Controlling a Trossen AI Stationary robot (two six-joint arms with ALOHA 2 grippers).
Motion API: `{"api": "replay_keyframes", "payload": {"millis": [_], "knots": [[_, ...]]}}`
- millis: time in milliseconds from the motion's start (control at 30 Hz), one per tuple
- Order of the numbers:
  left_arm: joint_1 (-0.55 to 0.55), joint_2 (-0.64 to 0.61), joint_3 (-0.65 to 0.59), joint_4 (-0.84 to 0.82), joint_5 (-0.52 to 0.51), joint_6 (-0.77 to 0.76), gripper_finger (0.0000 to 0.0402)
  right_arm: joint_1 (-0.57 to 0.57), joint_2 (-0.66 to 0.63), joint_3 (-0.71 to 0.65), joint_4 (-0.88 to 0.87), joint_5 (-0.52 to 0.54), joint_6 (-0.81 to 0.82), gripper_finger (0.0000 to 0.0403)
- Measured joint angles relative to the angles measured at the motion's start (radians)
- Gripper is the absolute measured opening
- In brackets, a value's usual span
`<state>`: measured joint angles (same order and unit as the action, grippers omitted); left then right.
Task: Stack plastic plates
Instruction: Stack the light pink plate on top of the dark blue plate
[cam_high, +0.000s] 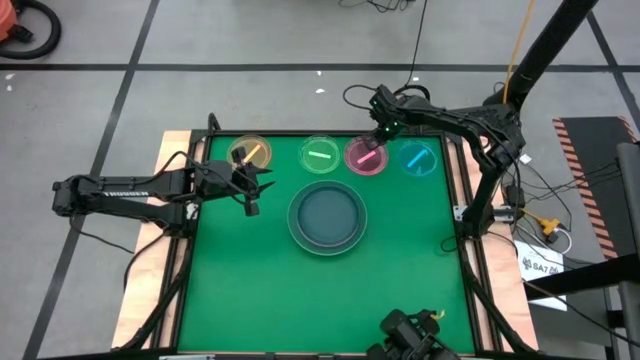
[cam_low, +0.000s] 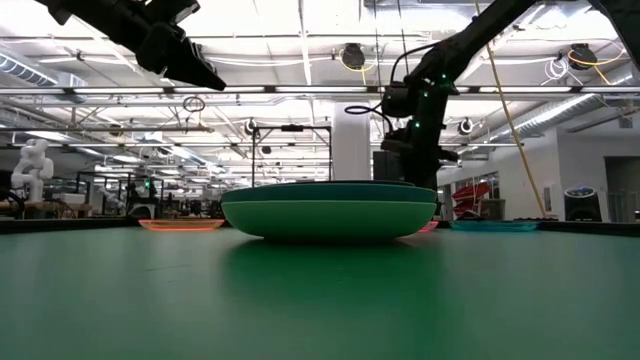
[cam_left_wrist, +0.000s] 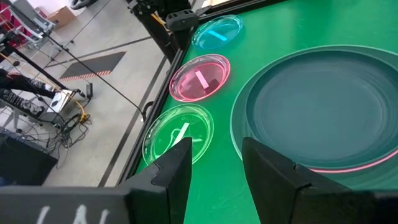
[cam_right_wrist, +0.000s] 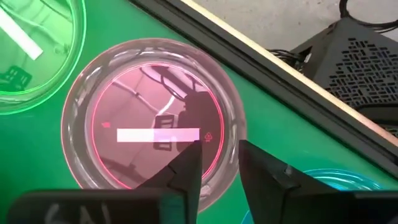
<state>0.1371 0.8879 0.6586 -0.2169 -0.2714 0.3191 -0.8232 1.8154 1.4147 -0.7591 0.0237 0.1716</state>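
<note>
Right now the right gripper hovers over the small pink plate in the upper middle of the high view, its jaws part open with nothing between them — in the right wrist view the fingers sit above the plate's near rim. The left gripper waits left of center, jaws part open and empty, just below the small amber plate. The big plates already sit nested at center, a dark teal one on top. The step in hand looks like picking up the pink plate; doing it well probably means lowering one finger inside the rim and one outside, pinching the lip, then lifting straight up before swinging toward the stack. Room is tight — the small green plate and small blue plate lie just beside it, and the table's back edge is near. Open green surface fills the lower half of the high view.
</note>
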Motion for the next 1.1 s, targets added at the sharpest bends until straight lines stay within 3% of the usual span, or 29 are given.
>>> {"api": "replay_keyframes", "payload": {"millis": [200, 567, 1100], "knots": [[0.0, 0.0, 0.0, 0.0, 0.0, 0.0, 0.0149, -0.005, 0.041, 0.0, 0.005, 0.0, 0.044, 0.0136], [0.0, 0.0, 0.0, -0.006, 0.0, 0.0, 0.0149, -0.008, 0.138, -0.001, 0.03, 0.002, 0.033, 0.0162], [0.0, 0.0, 0.0, -0.018, 0.0, -0.001, 0.0149, -0.023, 0.146, -0.001, 0.054, 0.005, 0.018, 0.0167]]}}
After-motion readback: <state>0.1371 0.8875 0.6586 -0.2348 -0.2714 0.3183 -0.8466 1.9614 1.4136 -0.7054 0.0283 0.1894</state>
